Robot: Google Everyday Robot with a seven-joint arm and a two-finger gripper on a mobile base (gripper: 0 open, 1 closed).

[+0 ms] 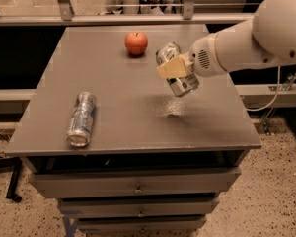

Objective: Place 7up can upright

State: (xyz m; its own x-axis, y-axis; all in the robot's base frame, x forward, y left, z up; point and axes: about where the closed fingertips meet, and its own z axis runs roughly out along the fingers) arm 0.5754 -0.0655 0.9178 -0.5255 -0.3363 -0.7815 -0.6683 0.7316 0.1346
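My gripper [175, 71] is above the right middle of the grey table [133, 132], shut on the 7up can [186, 86]. The can is short and silvery, and I hold it in the air, tilted, with one end toward the apple and the other down toward the table. A tan finger pad [171, 67] lies across its side. The can's shadow falls on the table just below it. Its label is mostly hidden.
A slimmer silver-blue can [81, 118] lies on its side at the table's front left. A red apple [136, 43] sits at the back middle. The table's right edge is close under my arm [246, 38]. Drawers are below the tabletop.
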